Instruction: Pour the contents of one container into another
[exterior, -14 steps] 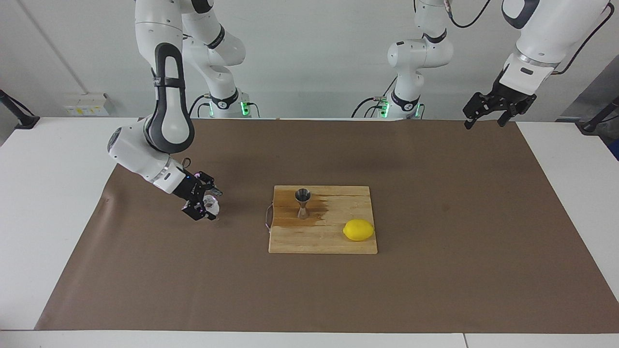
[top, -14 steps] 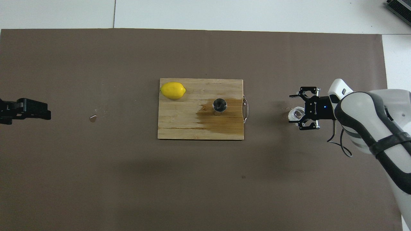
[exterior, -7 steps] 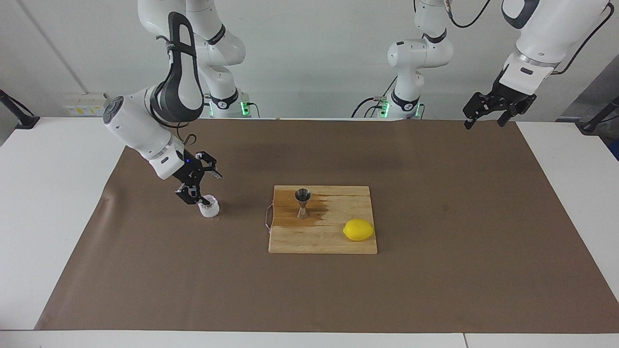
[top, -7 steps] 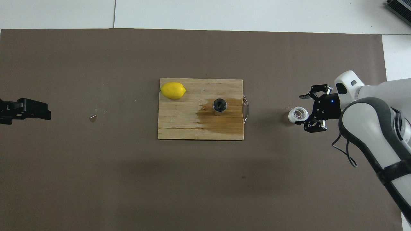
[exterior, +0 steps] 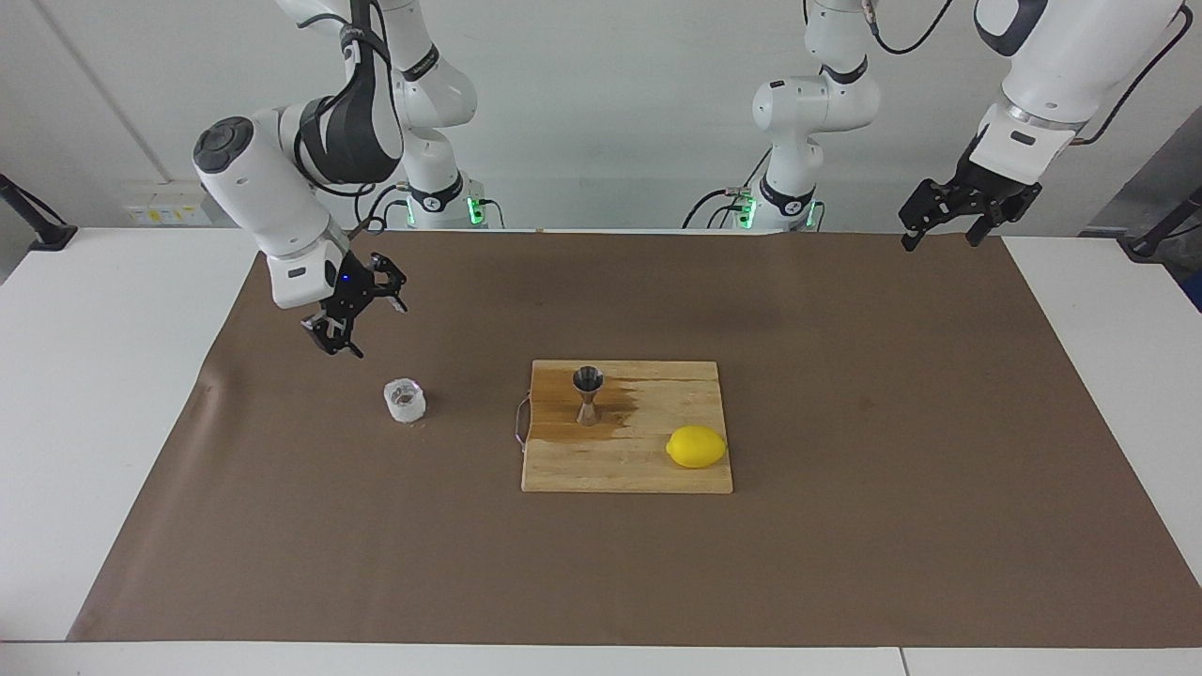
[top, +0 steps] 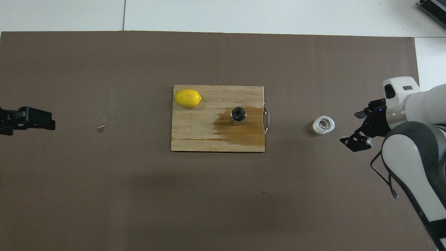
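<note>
Your lemon point(exterior: 696, 447) shares the wet board point(exterior: 657, 474) with the jigger point(exterior: 588, 395).
Clear cup point(exterior: 405, 400) stands upright on paper; right gripper point(exterior: 362, 317) and left gripper point(exterior: 947, 228) both gape, empty.

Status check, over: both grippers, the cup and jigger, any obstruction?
Right gripper open, raised over the mat, clear of the cup. Left gripper open, waiting at its table end. Cup upright on mat; jigger upright on wet cutting board. Nothing between them.
</note>
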You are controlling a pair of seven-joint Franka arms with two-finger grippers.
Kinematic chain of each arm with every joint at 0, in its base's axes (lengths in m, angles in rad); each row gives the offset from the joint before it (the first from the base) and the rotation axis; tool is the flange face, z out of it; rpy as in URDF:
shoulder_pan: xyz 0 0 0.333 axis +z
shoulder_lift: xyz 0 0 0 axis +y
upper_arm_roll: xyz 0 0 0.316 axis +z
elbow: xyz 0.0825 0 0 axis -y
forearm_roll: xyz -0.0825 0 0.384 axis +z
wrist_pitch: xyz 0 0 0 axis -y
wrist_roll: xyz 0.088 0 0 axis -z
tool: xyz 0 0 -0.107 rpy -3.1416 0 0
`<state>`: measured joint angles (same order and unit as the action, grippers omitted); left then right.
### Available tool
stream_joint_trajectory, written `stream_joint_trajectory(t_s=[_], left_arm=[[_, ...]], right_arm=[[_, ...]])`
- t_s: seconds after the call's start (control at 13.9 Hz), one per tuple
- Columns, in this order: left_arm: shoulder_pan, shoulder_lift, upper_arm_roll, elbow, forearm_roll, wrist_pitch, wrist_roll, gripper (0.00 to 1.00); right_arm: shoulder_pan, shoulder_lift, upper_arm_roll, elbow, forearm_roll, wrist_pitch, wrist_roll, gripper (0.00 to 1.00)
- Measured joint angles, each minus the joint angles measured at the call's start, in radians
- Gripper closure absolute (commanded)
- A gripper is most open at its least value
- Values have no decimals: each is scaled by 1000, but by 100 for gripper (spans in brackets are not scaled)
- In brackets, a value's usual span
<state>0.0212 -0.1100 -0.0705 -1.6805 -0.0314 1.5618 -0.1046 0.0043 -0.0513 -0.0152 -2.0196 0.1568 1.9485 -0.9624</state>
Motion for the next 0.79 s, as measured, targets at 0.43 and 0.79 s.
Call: stream_joint_trajectory(t_s=[0.43, 0.79], left_arm=[[0, 0, 0, 0, 0, 0, 0, 0], [0, 0, 0, 0, 0, 0, 0, 0]], right_arm=[[-5, -30, -1, 142, -110, -244, 514, 0], [-12, -29, -1, 299, -112, -388, 957, 0]])
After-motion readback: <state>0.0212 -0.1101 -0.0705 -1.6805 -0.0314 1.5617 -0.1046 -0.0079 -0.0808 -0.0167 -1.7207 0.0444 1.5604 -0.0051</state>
